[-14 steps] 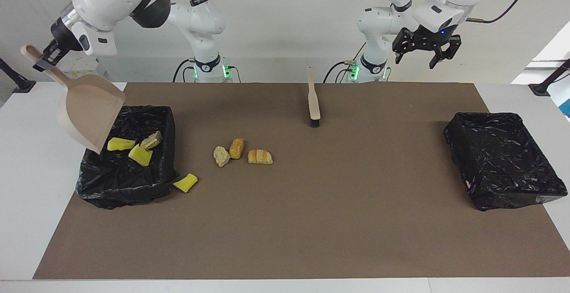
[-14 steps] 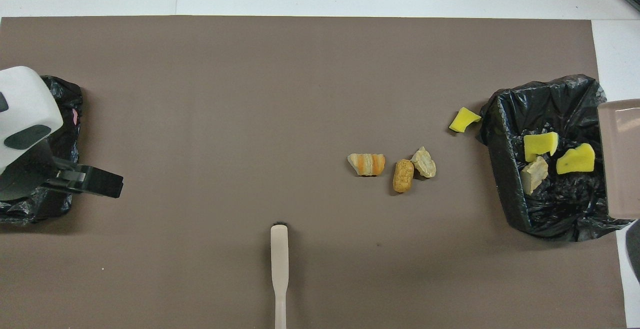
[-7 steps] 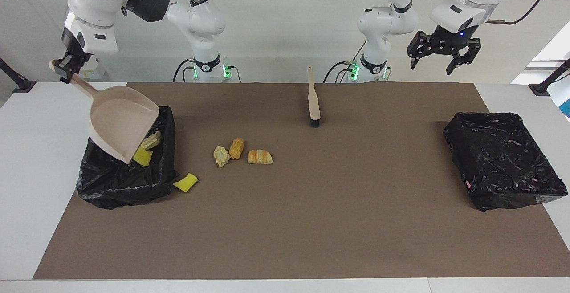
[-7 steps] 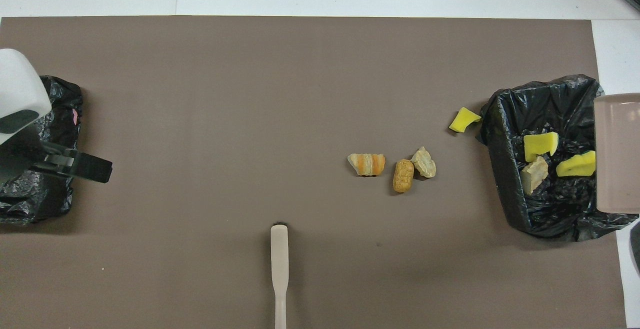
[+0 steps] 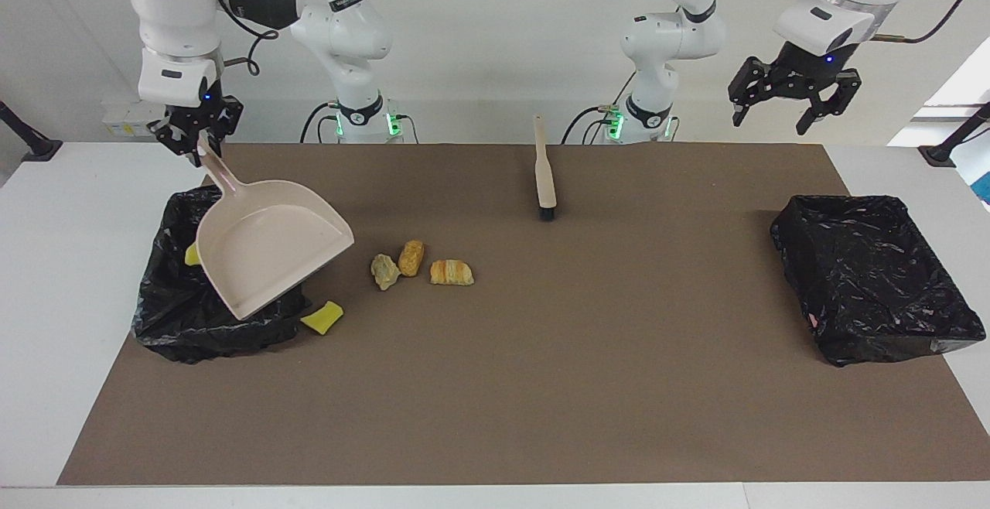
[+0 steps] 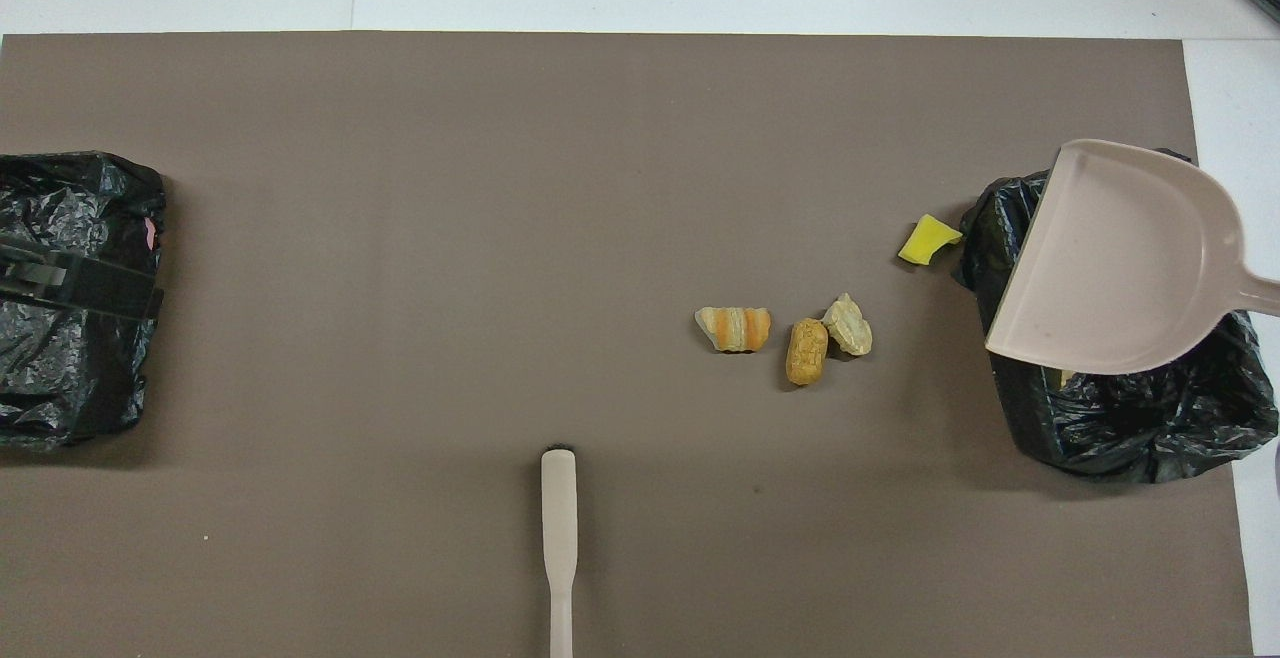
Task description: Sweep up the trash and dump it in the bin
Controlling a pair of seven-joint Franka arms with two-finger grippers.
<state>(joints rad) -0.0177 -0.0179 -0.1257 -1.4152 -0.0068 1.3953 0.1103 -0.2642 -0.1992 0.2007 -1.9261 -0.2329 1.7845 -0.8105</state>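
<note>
A beige dustpan [image 5: 267,250] is seen over a black-lined bin [image 5: 166,315]; a yellow sponge wedge [image 5: 322,317], golden-brown striped pastry [image 5: 451,272] and brown mat [image 5: 541,385] are shown.

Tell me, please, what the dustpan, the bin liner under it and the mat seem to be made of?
Dustpan: looks like moulded plastic, beige, smooth with a soft sheen, one piece with its handle.
Bin liner: thin black plastic film, glossy, crumpled into many shiny wrinkles.
Mat: probably paper, card or felt, brown, matte, flat, without glare; the exact material stays open.
</note>
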